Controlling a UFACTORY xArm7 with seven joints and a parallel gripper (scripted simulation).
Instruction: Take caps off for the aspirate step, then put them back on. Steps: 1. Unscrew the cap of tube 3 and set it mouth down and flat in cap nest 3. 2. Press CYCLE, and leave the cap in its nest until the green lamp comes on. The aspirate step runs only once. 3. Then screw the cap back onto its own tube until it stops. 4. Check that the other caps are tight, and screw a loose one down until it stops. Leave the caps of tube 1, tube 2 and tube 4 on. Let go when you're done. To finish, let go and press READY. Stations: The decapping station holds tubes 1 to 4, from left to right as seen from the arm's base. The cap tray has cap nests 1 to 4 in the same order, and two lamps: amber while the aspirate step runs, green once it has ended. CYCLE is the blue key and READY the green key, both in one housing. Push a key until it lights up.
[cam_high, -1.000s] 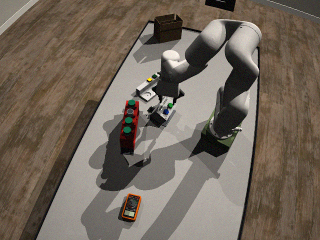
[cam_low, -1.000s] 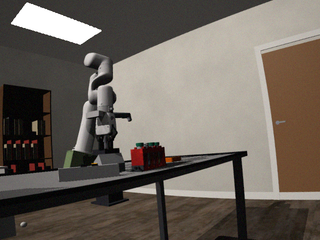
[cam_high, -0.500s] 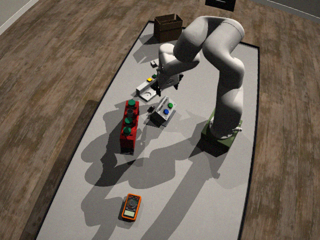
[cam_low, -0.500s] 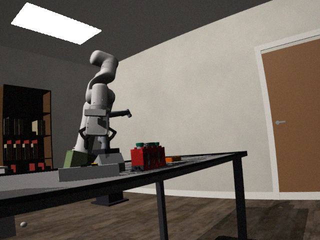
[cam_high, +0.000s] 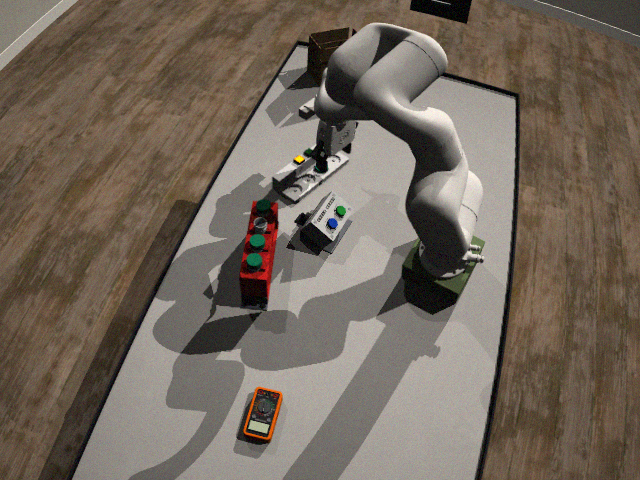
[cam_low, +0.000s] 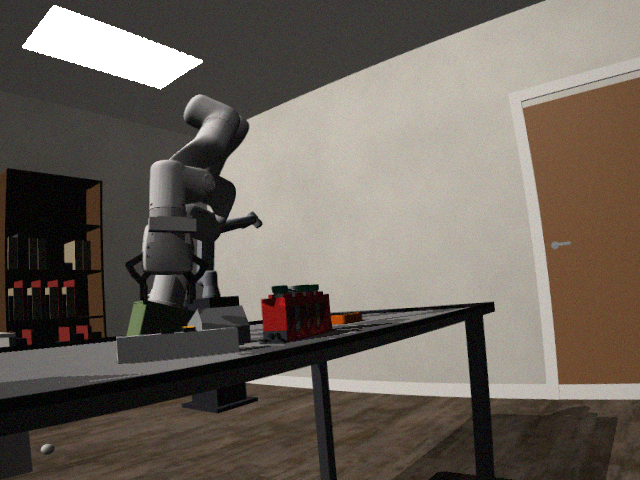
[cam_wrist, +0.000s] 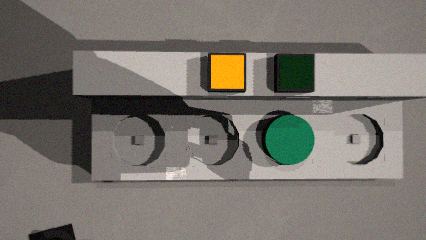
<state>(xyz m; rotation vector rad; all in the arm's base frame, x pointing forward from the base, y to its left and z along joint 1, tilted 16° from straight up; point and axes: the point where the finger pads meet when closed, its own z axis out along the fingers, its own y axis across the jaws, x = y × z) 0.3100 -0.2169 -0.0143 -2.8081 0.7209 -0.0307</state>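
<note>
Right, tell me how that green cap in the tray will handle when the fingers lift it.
The green cap looks like a short rigid disc, so probably stiff and light. It sits flat in its nest on the cap tray, so it seems unlikely to roll. Its plain round side may slip in a loose grip.

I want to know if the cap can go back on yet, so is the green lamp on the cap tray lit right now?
No. In the wrist view the green lamp is dark, while the amber lamp beside it glows, and the cap sits in its nest.
</note>
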